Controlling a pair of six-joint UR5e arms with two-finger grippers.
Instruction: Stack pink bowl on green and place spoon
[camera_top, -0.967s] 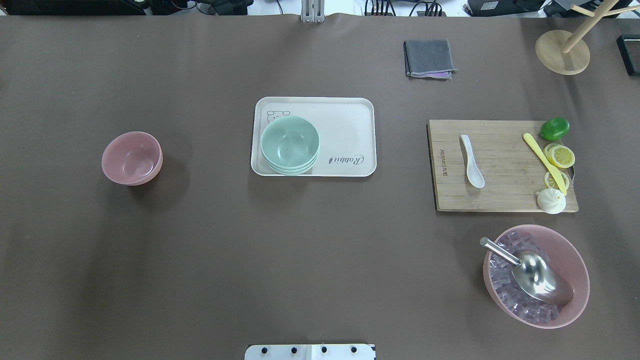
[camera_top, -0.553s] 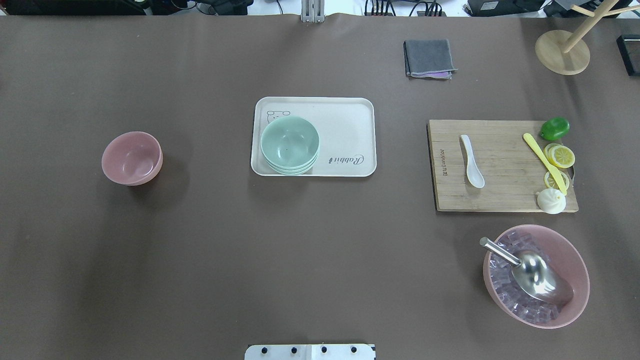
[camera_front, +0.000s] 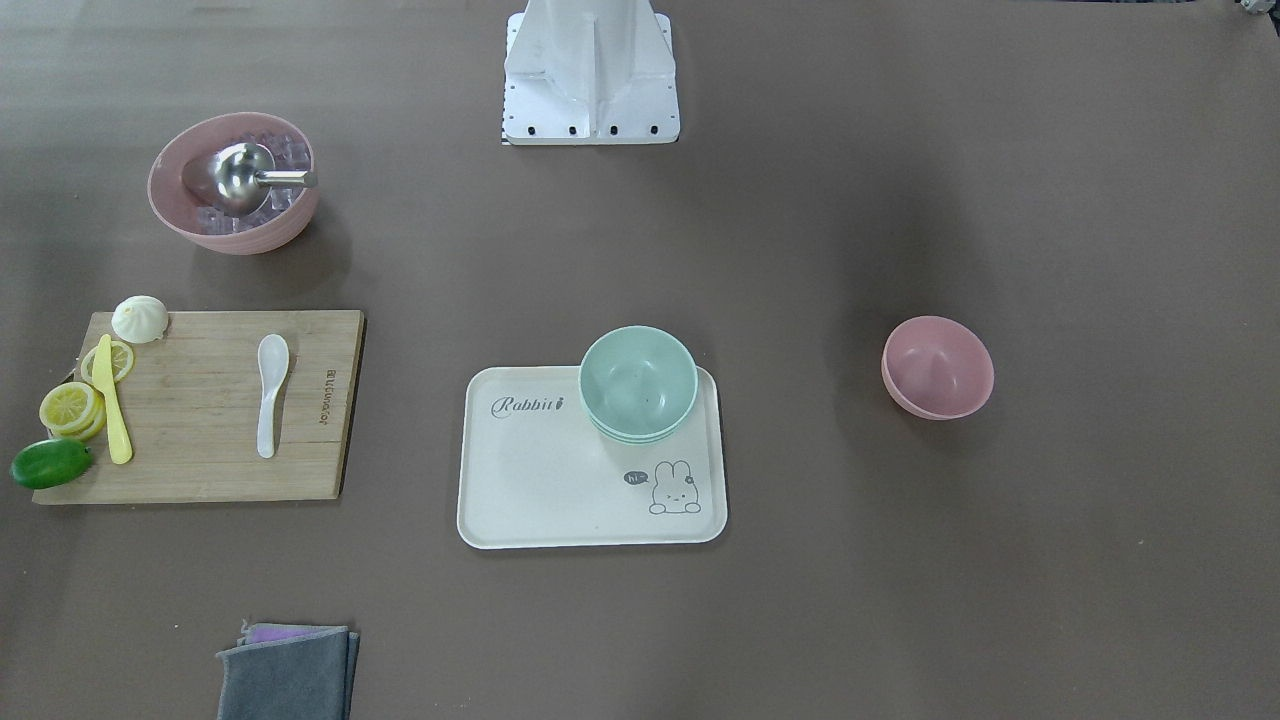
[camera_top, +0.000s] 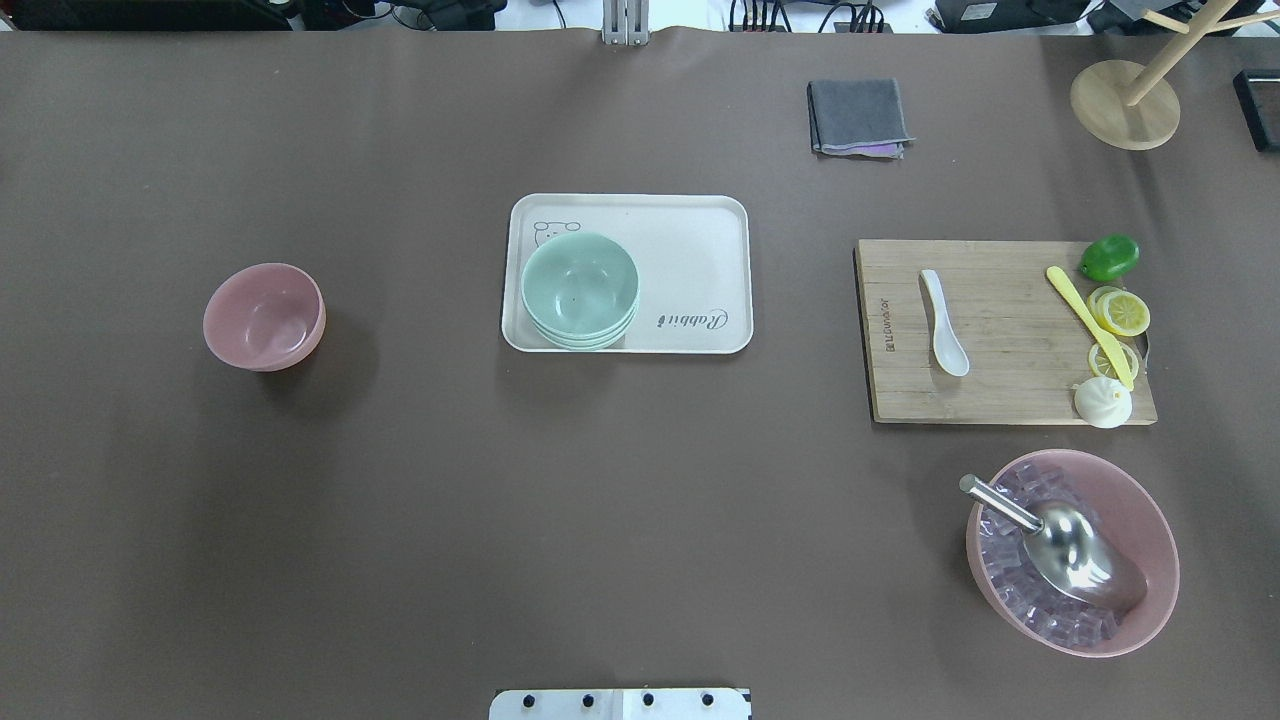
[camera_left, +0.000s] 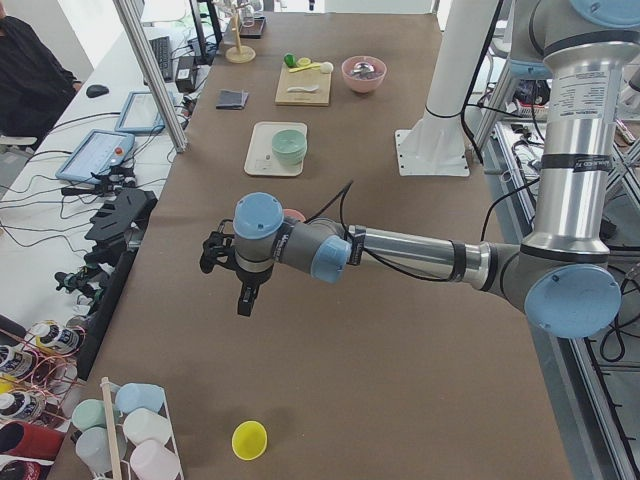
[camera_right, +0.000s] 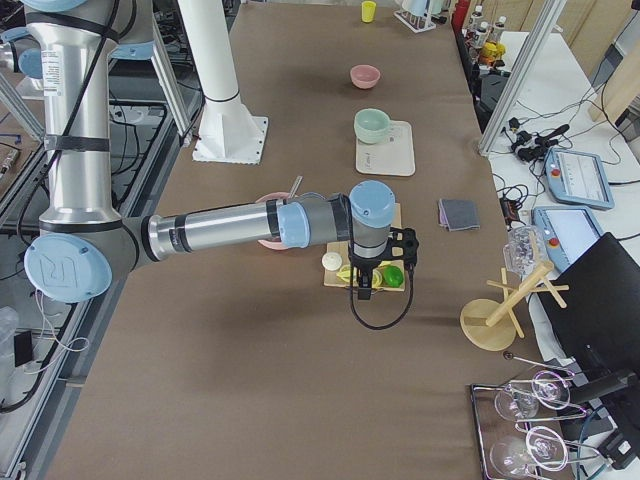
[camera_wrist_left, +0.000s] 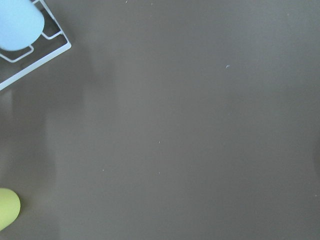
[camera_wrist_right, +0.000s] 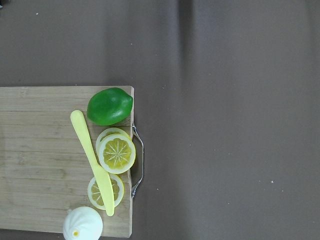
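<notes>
Brown table (camera_top: 640, 520) cover fills the overhead view, and every item on it sits exactly where it did 1.0 s and 0.6 s ago: no change in bowls, spoon or tray. Pink bowl (camera_top: 264, 316) stands upright by itself on the robot's left side, well apart from the white tray (camera_top: 700, 240) at centre. Green bowl (camera_top: 580, 283) is top of a nested stack of like green bowls at the tray's left end, partly covering the rabbit print. Spoon (camera_top: 944, 322) lies flat on the wooden cutting board (camera_top: 1010, 390) on the robot's right, scoop end toward the robot, apart from the yellow knife (camera_top: 1090, 325), which lies across the lemon slices (camera_top: 1122, 312) w/ a lime (camera_top: 1109, 257) and a white bun (camera_top: 1102, 402) near the board's right end. Nearer the robot, a larger pink bowl (camera_top: 1150, 520) holds clear cubes and a steel scoop (camera_top: 1075, 555). Grey cloth (camera_top: 858, 115) lies at the far side. Left gripper (camera_left: 244, 303) shows only in the left side view, pointing down above bare table; its wrist cam sees a yellow cup (camera_wrist_left: 7, 212) and a rack corner (camera_wrist_left: 35, 57). Can't tell how wide its jaws stand. Right gripper (camera_right: 361, 288) shows only in the right side view, above the board's lime end; jaw width can't be told either.
</notes>
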